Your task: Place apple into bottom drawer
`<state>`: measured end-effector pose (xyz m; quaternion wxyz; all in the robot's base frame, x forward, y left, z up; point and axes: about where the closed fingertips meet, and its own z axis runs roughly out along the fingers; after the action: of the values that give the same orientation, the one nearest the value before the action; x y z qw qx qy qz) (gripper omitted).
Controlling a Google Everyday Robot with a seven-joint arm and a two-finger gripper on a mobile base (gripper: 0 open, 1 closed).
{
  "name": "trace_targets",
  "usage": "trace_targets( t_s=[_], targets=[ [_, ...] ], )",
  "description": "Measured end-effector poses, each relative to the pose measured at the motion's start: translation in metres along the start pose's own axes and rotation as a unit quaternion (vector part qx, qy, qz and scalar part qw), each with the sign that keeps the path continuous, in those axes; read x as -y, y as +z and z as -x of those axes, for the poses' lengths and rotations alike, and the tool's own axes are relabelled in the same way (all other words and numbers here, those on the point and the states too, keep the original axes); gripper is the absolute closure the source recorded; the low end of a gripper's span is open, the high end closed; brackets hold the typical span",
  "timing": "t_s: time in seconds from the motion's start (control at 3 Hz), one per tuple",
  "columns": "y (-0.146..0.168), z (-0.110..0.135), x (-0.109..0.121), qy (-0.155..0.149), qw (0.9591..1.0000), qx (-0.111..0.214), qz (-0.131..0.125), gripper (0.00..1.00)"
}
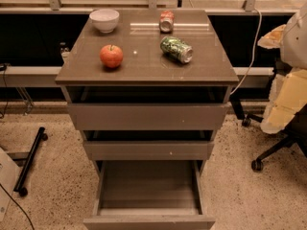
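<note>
The apple [111,56], red-orange with a short dark stem, stands on the left part of the cabinet top [144,66]. The bottom drawer [149,190] is pulled far out toward me and its inside is bare. The two shallower drawers above it stand slightly out. My gripper shows in the camera view. A white blurred shape [296,35] at the right edge shows, and it belongs to my arm.
A white bowl [104,19] stands at the back left of the top. A red can [166,21] and a green can [176,49] lie on it. An office chair [283,128] stands at the right. A black wheeled stand leg [29,159] lies on the floor at the left.
</note>
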<state>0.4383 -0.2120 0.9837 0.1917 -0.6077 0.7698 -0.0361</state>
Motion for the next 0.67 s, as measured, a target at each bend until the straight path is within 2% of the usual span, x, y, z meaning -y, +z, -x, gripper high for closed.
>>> trace_targets(
  t_s=[0.33, 0.67],
  targets=[
    [0.001, 0.002, 0.001, 0.001, 1.0, 0.002, -0.002, 0.0],
    [0.006, 0.023, 0.012, 0.007, 0.9994, 0.026, -0.02, 0.0]
  ],
)
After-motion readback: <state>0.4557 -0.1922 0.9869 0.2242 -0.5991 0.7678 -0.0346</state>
